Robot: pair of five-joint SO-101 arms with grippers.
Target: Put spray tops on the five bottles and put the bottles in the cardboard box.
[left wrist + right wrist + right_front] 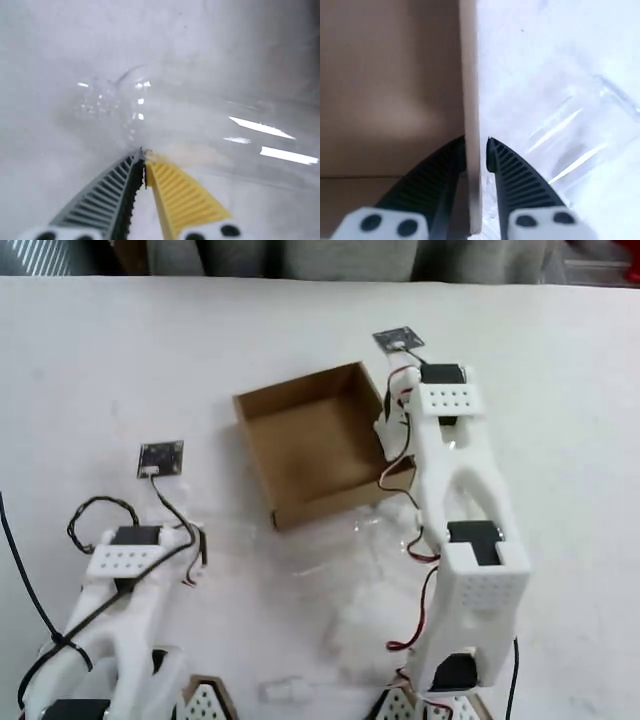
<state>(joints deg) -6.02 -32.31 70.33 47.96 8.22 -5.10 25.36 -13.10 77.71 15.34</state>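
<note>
The open cardboard box [315, 440] stands mid-table with nothing inside. My right gripper [476, 145] straddles the box's right wall [469, 75], one black finger inside and one outside, not shut on it; the high view shows that gripper [386, 436] at the same wall. A clear bottle [580, 125] lies on the table just outside the box. My left gripper [144, 157], with one grey and one yellow finger, is shut on nothing above the white table. A clear bottle [115, 97] lies ahead of it. Faint clear bottles [365, 540] lie between the arms.
The left arm [120, 580] sits at the near left, the right arm [465, 530] runs from the near edge up to the box. A small white part [285, 690] lies near the front edge. The white table [120, 350] stretches wide at the back.
</note>
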